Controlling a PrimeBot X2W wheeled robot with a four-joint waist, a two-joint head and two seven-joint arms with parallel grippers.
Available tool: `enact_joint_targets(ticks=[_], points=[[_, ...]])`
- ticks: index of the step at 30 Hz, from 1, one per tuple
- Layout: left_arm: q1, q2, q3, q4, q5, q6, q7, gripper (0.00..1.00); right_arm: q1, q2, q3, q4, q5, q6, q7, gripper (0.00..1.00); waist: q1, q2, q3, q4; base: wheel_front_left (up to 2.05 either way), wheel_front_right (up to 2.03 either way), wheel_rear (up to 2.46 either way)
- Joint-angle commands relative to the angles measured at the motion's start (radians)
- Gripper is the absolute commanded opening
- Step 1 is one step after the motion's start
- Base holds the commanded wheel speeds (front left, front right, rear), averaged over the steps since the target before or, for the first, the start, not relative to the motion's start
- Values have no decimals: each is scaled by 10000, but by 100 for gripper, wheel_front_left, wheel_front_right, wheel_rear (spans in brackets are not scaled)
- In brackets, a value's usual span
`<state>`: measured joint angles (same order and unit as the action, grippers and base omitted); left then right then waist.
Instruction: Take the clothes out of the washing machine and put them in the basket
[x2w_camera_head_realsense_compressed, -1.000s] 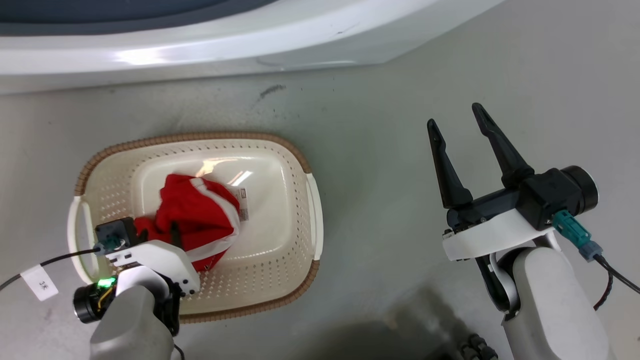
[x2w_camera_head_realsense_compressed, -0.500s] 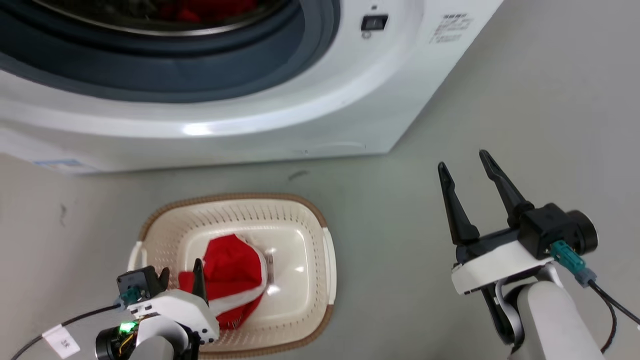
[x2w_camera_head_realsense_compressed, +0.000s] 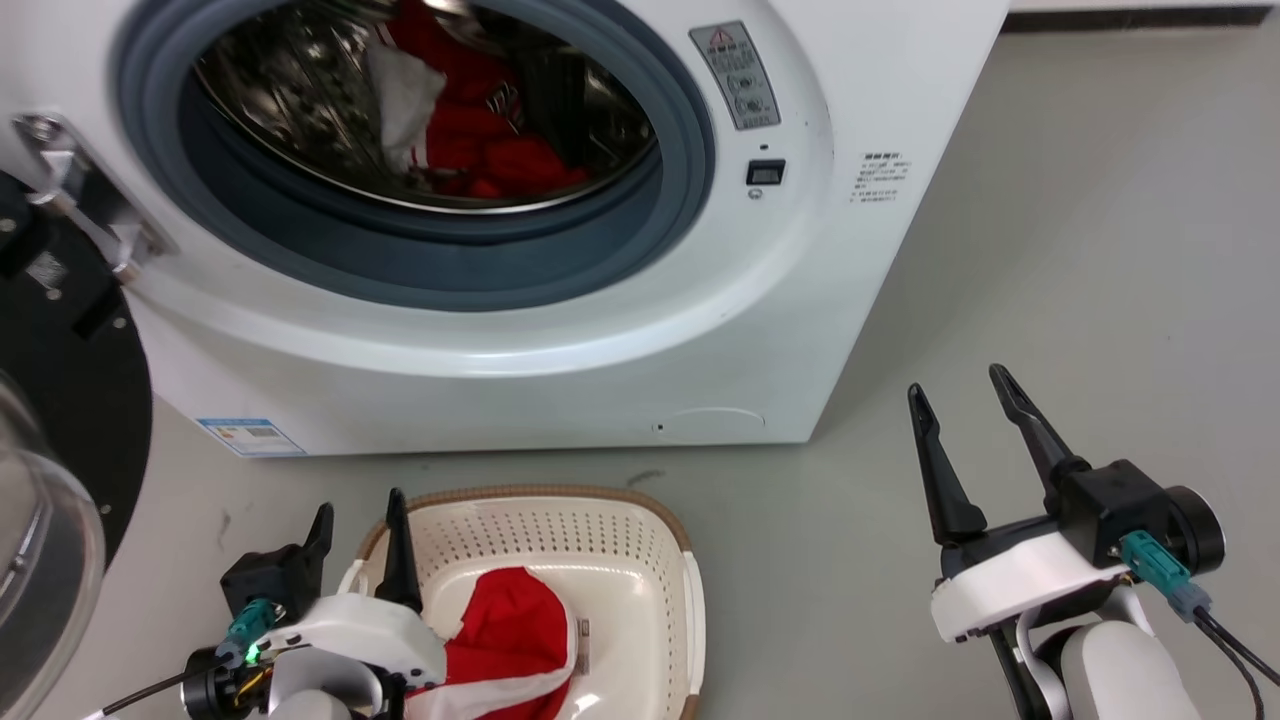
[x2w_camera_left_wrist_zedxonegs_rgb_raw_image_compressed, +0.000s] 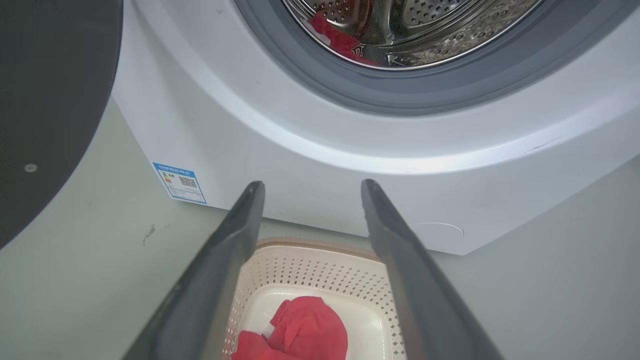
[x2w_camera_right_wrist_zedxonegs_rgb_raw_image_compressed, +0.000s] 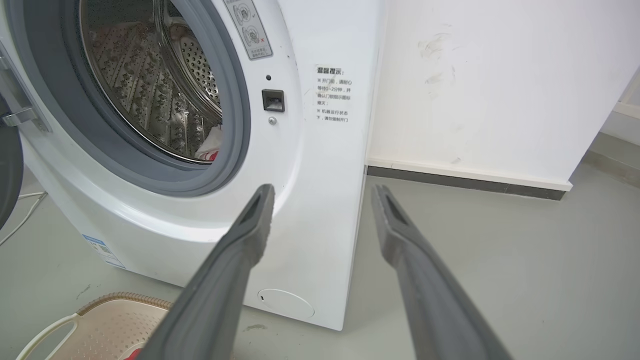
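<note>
Grey floor (x2w_camera_head_realsense_compressed: 1050, 250) spreads before the white washing machine (x2w_camera_head_realsense_compressed: 560, 330), whose black-rimmed door (x2w_camera_head_realsense_compressed: 70, 400) stands swung open to the left. Compared with a second ago the head camera has tilted up, so the steel drum (x2w_camera_head_realsense_compressed: 290, 130) now shows, with red clothes (x2w_camera_head_realsense_compressed: 490, 160) and a greyish-white cloth (x2w_camera_head_realsense_compressed: 400, 90) lying inside it. Just in front of the machine sits the cream basket (x2w_camera_head_realsense_compressed: 560, 525) with one red garment (x2w_camera_head_realsense_compressed: 515, 625), white-trimmed, on its bottom. A second ago the left end effector (x2w_camera_head_realsense_compressed: 360, 505) was down in the basket against that garment; now it has risen clear of it, its fingers parted and empty, tips over the basket's left rim and pointing at the machine. The right end effector (x2w_camera_head_realsense_compressed: 956, 382) stays spread wide and empty over bare floor, well to the right of the basket.
</note>
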<state>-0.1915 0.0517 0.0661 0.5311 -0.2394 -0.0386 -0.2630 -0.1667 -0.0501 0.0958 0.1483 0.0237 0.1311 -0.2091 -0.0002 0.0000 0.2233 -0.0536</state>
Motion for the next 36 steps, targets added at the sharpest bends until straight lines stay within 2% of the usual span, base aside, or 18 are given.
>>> enact_joint_targets(ticks=[1,8,18,23,31,36], points=[[152,-15,-174,-389,44,113,-26,100,188,-2,-68,-106,-53,-7,68,100,2,0,-375,165,0,0,0],[401,-8,-640,-2133,257,462,-26,100,510,-2,-241,-397,-107,-7,304,100,2,0,-755,213,0,0,0],[-506,-11,-731,-3307,775,441,-26,100,466,0,-353,-736,-120,-7,401,100,2,0,-577,67,0,0,0],[-1202,40,-670,-2919,958,392,-26,100,290,0,-297,-829,-31,-7,381,100,2,0,-279,-112,0,0,0],[-3621,607,-611,-910,986,64,27,100,-153,0,-81,-718,209,-7,143,100,2,0,889,-656,0,0,0],[-4846,957,-634,-116,1027,-33,327,100,-502,0,23,-725,255,-7,-30,100,2,0,1678,-913,0,0,0]])
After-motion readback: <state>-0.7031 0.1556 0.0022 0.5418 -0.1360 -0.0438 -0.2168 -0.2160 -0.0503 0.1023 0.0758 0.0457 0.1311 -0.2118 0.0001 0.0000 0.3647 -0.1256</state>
